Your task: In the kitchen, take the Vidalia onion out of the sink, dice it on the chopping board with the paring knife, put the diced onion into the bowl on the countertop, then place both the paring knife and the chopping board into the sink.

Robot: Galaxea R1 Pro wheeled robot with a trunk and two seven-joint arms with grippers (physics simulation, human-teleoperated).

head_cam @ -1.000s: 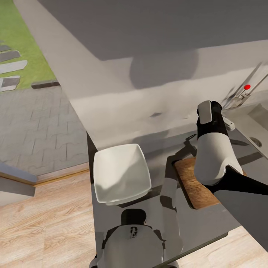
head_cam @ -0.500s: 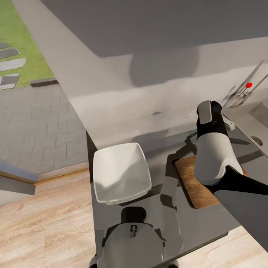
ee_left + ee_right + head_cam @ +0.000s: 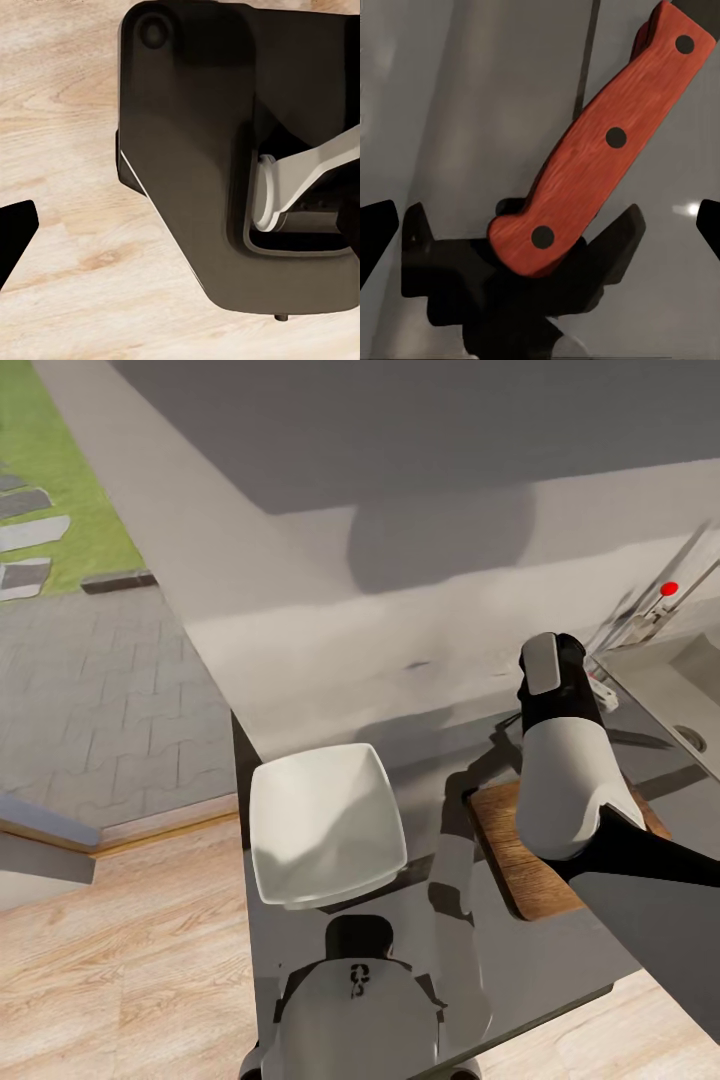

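Compared with a second ago, the right arm (image 3: 565, 780) has shifted slightly toward the bowl and away from the tap, its wrist still sitting at about the same height in the head view; the bowl, board and sink have not moved. In the right wrist view the paring knife (image 3: 600, 142) lies flat on the glossy grey table (image 3: 472, 112), its orange-red wood-grain handle showing three dark rivets, the blade end running out of sight at the frame edge. The right claw (image 3: 540, 225) hangs spread wide above the handle's butt end, a dark fingertip (image 3: 376, 240) at each side of the frame and neither one touching the knife. The chopping board (image 3: 515, 855) lies on the table partly under the right forearm, its rounded corner pointing toward the bowl (image 3: 325, 825), which sits well apart from it near the table's left edge. The sink (image 3: 665, 685) lies beyond the board at the table's far right, tap with red knob (image 3: 668, 589) behind it. Bare table surface lies between bowl and board. The left wrist view looks down on wood floor (image 3: 60, 135) and dark robot body; one dark fingertip of the left claw (image 3: 13, 236) shows, and whether that claw is spread or closed cannot be told.
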